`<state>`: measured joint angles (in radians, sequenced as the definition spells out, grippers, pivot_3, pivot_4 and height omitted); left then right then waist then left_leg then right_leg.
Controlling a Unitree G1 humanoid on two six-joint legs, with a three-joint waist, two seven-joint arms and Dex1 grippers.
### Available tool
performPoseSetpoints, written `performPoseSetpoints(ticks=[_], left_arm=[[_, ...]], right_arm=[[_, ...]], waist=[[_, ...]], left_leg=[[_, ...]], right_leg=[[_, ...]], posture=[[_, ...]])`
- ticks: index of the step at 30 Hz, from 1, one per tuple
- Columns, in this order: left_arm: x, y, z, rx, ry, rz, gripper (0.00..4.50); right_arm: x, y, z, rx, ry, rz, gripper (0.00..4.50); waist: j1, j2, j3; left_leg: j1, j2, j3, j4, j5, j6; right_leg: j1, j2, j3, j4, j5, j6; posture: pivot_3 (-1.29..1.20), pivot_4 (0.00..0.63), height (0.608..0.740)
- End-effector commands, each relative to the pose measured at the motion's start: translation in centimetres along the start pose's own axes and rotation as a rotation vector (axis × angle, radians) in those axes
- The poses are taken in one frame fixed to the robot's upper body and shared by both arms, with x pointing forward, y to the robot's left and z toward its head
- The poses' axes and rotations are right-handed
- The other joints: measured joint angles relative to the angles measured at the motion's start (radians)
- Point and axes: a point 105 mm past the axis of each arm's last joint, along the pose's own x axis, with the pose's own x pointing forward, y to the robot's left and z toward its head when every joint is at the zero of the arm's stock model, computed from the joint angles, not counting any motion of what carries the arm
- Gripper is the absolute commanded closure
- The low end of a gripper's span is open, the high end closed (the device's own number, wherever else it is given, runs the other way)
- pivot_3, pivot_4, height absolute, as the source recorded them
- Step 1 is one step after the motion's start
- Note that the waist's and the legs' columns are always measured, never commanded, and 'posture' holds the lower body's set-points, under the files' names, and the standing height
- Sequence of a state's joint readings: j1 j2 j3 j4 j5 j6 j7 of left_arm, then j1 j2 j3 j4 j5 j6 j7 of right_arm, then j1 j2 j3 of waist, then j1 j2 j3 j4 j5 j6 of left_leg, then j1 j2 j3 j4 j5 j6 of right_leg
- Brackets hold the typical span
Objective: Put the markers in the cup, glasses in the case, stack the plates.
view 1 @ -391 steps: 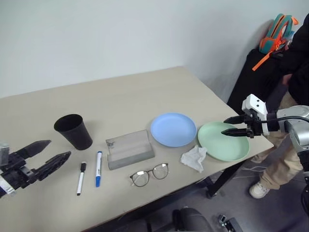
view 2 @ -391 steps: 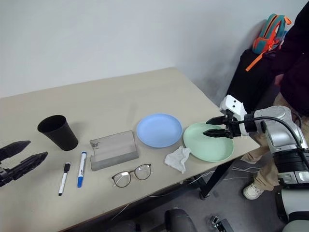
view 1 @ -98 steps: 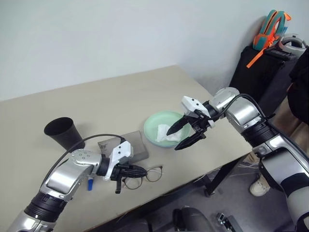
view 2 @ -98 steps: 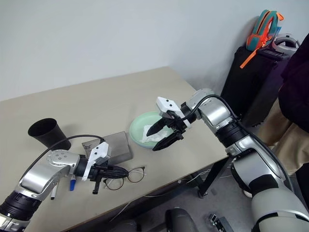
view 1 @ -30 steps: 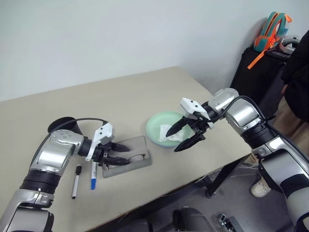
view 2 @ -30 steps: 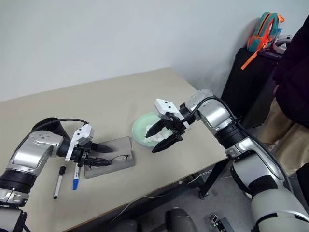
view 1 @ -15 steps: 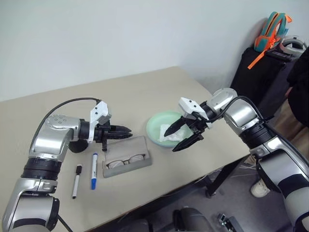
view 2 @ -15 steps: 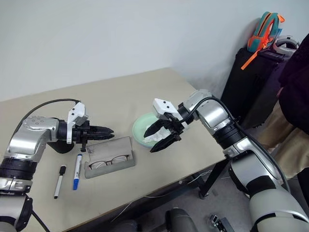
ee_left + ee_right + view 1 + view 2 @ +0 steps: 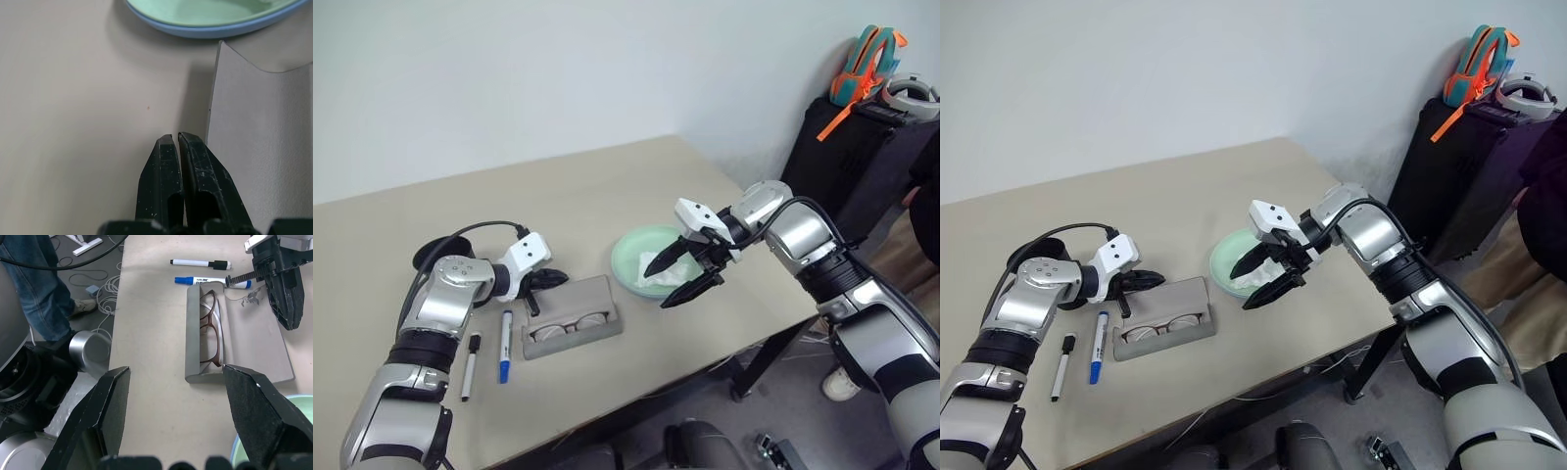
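Note:
The grey case [image 9: 573, 328] lies open on the table with the glasses [image 9: 210, 330] resting in its trough. My left gripper [image 9: 551, 279] is shut and empty, its tips at the back edge of the case's lid [image 9: 259, 147]. Left of the case lie the two markers, one blue-capped [image 9: 504, 345] and one black-capped [image 9: 469, 353]. The black cup [image 9: 423, 257] is mostly hidden behind my left arm. The mint plate [image 9: 641, 255] sits on the light blue plate [image 9: 205, 33]. My right gripper [image 9: 690, 274] hangs open just above these plates.
A crumpled white tissue [image 9: 658, 282] lies in the mint plate under my right gripper. The table's front edge runs close to the case. A black suitcase [image 9: 857, 137] with a bag on it stands at the right, and a person's legs [image 9: 34, 289] are beside the table.
My left gripper has shut, lifted off the glasses in the case, then swung down to the lid's back edge. The right gripper has stayed over the plates.

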<state>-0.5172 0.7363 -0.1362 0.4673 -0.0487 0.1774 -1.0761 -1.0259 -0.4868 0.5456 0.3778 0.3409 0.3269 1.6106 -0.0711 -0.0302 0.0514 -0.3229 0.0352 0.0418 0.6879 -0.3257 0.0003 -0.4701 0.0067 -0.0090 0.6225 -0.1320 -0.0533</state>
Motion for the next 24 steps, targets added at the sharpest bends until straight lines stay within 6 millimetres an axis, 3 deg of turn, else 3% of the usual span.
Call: performPoseSetpoints(ticks=[1,5,9,18,24], left_arm=[[-0.2,-0.7,0.4,0.015,-0.005,-0.044,4.43],[-0.8,-2.0,0.6,0.025,0.001,-0.123,4.43],[-2.0,-4.7,1.4,0.057,0.007,-0.259,4.43],[-3.5,-7.9,1.6,0.088,0.045,-0.373,4.43],[-4.0,-7.7,1.7,0.096,0.037,-0.330,4.43]], right_arm=[[-0.5,-0.1,1.1,-0.045,-0.018,-0.017,1.25],[-0.5,-0.1,1.1,-0.047,-0.016,-0.020,1.25],[-0.5,-0.1,1.1,-0.050,-0.013,-0.021,1.25],[-0.4,-0.3,1.1,-0.060,-0.012,-0.025,1.25],[-0.4,-0.3,1.1,-0.064,-0.010,-0.027,1.25]], waist=[[0.000,0.000,0.000],[-0.001,0.000,0.000],[-0.001,0.001,0.000],[0.000,0.000,0.000],[0.000,0.000,0.000]], left_leg=[[0.000,0.000,0.000,0.000,0.000,0.000],[0.000,0.000,0.000,0.000,0.000,0.000],[0.001,0.000,0.001,-0.001,0.000,0.000],[0.001,0.000,-0.001,-0.001,0.000,0.001],[0.001,0.000,0.000,-0.001,0.000,0.001]], right_leg=[[0.000,0.000,0.000,0.000,0.000,0.000],[0.000,0.000,0.000,0.000,0.000,0.000],[0.000,0.000,0.001,0.000,0.000,0.000],[0.000,0.000,0.000,0.000,-0.001,0.000],[0.000,0.000,0.001,0.000,-0.001,0.000]], posture=[[0.00,0.000,0.738],[0.00,0.000,0.738],[0.00,0.000,0.738],[0.00,0.000,0.738],[0.00,0.000,0.738]])
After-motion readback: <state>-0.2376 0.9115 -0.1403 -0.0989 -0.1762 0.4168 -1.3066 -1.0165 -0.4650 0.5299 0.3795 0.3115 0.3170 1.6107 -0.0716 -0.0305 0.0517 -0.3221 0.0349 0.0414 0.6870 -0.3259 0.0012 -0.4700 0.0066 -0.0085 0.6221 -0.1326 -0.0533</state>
